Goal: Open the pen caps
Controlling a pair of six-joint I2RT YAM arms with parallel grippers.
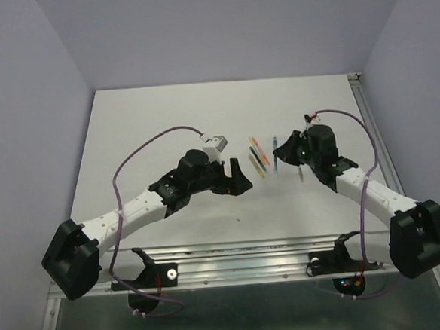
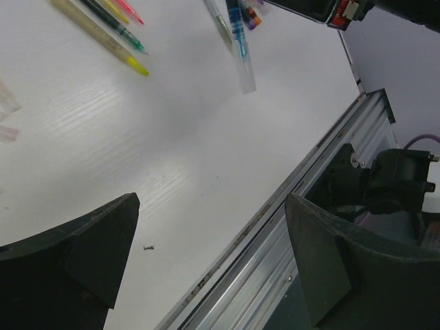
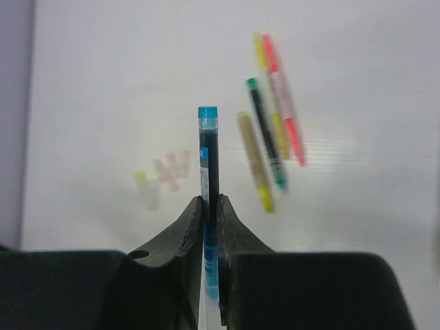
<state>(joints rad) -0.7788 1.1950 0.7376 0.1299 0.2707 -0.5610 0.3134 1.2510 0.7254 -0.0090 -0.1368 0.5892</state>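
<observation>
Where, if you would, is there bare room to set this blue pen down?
Bare: the far half of the table, up to the back wall, and the near strip along the rail. Crowded: loose pens between the left gripper and right gripper.

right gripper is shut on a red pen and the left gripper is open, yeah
The right gripper is shut on a blue pen, not a red one; the right wrist view shows it. The left gripper is open, as you said.

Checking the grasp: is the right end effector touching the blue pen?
Touching. Right wrist view: the right end effector pinches the blue pen on both sides.
</observation>
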